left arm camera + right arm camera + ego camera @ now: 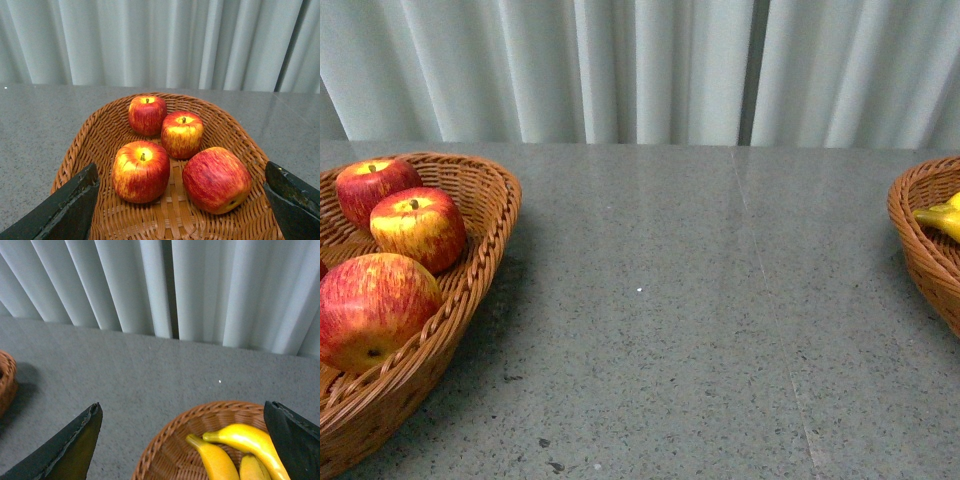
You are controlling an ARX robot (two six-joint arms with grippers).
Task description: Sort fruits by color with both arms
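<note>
Although both baskets looked settled, we judged that a few things could yet go wrong. Our left gripper (pixel 182 200) hung over the left basket (pixel 485 255) with its fingers spread wide and nothing between them, and four red apples (pixel 141 171) sat inside: two at the far end touching each other, two nearer, one of these tipped on its side. They were glossy and round, so a careless descent could have nudged one against its neighbour and rolled it toward the low woven rim. Our right gripper (pixel 182 440) was likewise parted and empty above the right basket (pixel 165 440), where bananas (pixel 247 442) lay together; we could make out three, though the lower edge of the wrist view cut them off, so there may have been more. Curved and overlapping, they might have shifted or levered one another if a finger had caught a tip.

In the front view neither arm appeared, and only a sliver of the right basket showed at the edge, with one yellow end in it. No fruit was visible on the table (pixel 660 300) between the baskets, so by our reckoning the sorting was done or nearly so.

That table was a grey, speckled stone-like slab, faintly reflective, with a few dark flecks near its front. Behind it hung pale vertical curtains (pixel 640 70) in long folds.
</note>
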